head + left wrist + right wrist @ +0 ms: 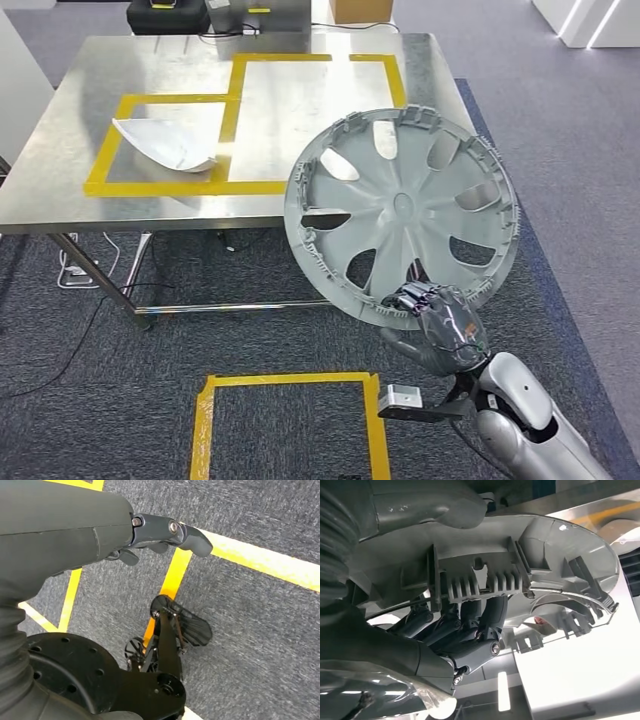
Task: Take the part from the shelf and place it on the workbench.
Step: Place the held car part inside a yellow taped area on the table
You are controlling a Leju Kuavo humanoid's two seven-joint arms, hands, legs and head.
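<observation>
A large grey wheel cover [401,215] with curved spoke openings is held up in front of the steel workbench [68,170], overlapping its near right corner. My right hand [441,322] grips its near rim from below. In the right wrist view the dark fingers [471,630] curl around the ribbed inner rim of the wheel cover [554,555]. My left hand [113,530] hangs over grey carpet, its fingers stretched out with nothing in them.
A white curved panel [167,146] lies inside the left yellow-taped box on the workbench. The right taped box [317,110] is bare. Dark cases and a cardboard box stand beyond the far edge. A yellow tape square [290,420] marks the carpet near me.
</observation>
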